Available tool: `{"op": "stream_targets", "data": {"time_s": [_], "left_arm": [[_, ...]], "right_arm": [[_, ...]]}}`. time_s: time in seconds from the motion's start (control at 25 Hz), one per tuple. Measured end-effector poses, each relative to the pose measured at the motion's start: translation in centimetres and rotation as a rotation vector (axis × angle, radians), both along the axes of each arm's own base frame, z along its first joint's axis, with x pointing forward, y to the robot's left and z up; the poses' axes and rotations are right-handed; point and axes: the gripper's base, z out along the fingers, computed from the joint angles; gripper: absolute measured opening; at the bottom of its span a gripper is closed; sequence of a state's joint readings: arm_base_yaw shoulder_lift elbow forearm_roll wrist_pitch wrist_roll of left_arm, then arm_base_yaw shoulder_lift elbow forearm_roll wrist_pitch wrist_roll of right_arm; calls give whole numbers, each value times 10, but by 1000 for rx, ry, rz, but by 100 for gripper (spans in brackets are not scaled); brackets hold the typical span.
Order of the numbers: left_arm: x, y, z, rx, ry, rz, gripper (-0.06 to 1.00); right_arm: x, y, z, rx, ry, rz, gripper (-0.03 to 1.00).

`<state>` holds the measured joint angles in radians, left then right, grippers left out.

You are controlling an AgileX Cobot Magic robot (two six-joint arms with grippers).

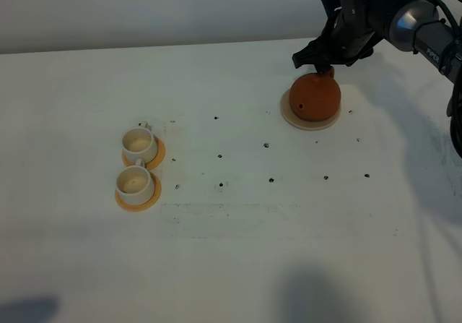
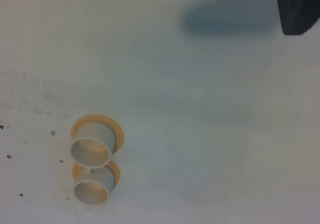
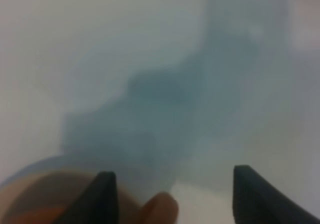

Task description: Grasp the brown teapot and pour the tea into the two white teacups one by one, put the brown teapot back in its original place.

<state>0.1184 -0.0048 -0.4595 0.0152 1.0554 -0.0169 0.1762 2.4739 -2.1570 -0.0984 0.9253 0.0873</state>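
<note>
The brown teapot (image 1: 315,97) stands on its pale beige round coaster (image 1: 309,124) at the back right of the table. My right gripper (image 1: 326,60) hovers just over the pot's top, open. In the right wrist view its two dark fingertips (image 3: 104,196) stand wide apart (image 3: 175,196), and a rounded brown part of the teapot (image 3: 159,210) rises between them without touching either. The two white teacups (image 1: 138,144) (image 1: 135,182) sit on orange saucers at the left, also seen in the left wrist view (image 2: 91,149) (image 2: 92,190). Only a dark corner of the left gripper (image 2: 298,8) shows.
Small black dots are scattered over the white tabletop (image 1: 238,214) between the cups and the teapot. The right arm (image 1: 426,30) reaches in from the back right corner and casts a shadow on the table's right side.
</note>
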Motion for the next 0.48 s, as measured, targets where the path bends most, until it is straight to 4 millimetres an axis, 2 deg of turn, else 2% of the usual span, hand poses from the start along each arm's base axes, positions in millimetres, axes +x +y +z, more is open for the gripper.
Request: {"op": "stream_targets", "data": {"time_s": [0.28, 0.48], "left_arm": [[0, 0, 0, 0, 0, 0, 27], [0, 0, 0, 0, 0, 0, 27]], "right_arm": [[1, -2, 1, -32, -16, 10, 49], [1, -3, 10, -43, -39, 14, 49]]}}
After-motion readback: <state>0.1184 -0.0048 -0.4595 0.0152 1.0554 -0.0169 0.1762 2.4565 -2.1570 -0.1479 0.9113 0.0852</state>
